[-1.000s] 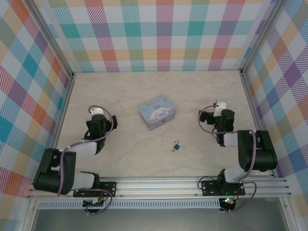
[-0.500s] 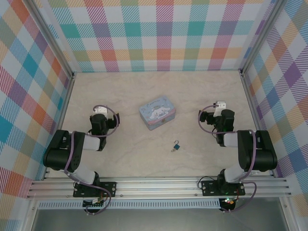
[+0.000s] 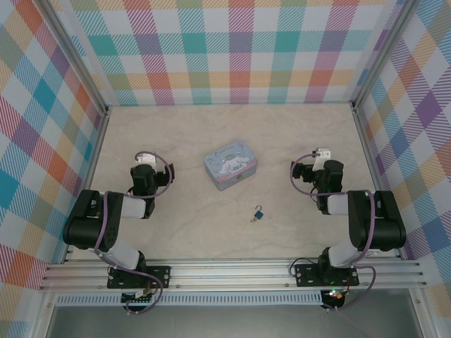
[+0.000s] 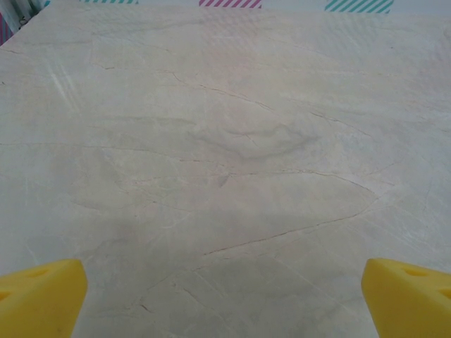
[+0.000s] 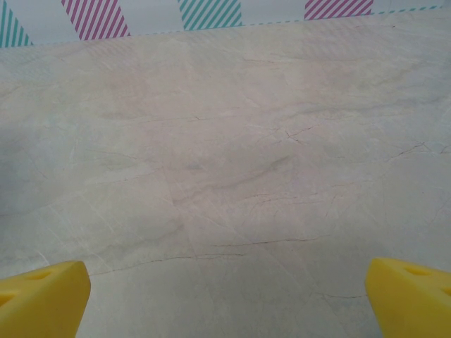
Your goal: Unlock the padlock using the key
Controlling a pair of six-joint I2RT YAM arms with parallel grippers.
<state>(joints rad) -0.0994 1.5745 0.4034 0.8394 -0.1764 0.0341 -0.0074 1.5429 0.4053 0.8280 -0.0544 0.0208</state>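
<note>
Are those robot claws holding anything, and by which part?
Nothing is held. The left gripper and right gripper are both open; the padlock and key lie untouched on the table.

The padlock, tiny and blue-bodied, is lying on the marbled tabletop, near-centre. The key, small and dull, is lying just beside its near-left corner. Whether they are touching cannot be told.

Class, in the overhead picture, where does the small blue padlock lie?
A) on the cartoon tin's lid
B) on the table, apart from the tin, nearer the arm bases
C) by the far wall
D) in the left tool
B: the tiny blue-bodied padlock lies on the marbled table, apart from the pale blue rectangular cartoon tin, on its near side.
</note>
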